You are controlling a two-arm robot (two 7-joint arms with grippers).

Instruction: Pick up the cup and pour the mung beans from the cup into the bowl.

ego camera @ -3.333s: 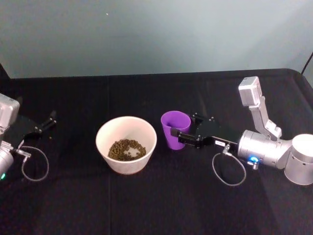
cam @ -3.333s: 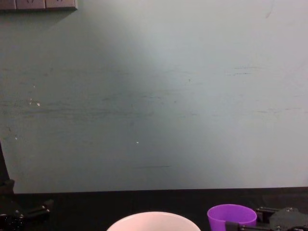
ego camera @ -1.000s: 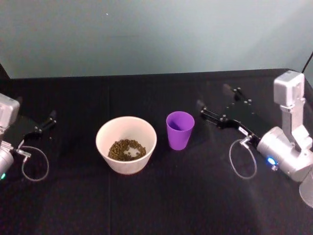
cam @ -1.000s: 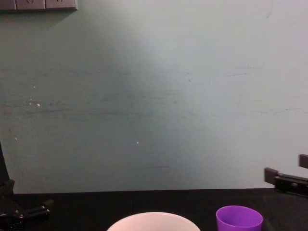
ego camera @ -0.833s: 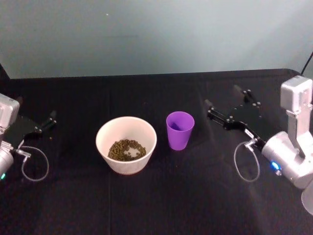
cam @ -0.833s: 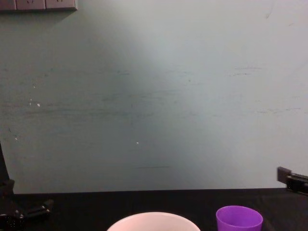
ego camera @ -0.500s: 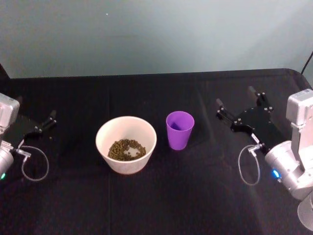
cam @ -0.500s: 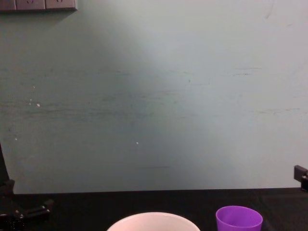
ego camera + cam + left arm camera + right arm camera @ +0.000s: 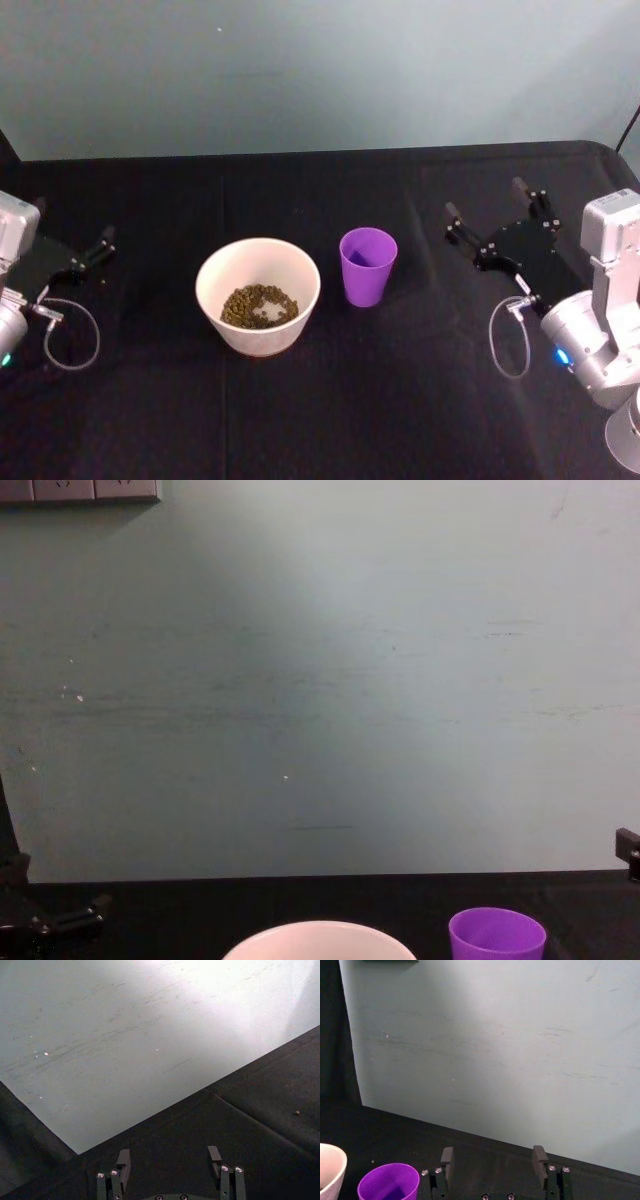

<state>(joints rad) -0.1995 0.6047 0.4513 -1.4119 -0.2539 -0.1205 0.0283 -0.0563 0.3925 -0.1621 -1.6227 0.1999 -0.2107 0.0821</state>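
The cup stands upright on the worktop just right of the bowl, which holds the mung beans. It is well apart from the right gripper, whose jaws gape wide and hold nothing. Little could go wrong now beyond a stray arm sweep tipping the cup; the left gripper is parked far left, jaws open and empty.

In the chest view the bowl and the cup are cut off by the bottom edge — rims alone show, contents hidden. In the right wrist view the bowl is clipped at the corner. The cup's shadowed inside hides its bottom — beans or none, unclear.
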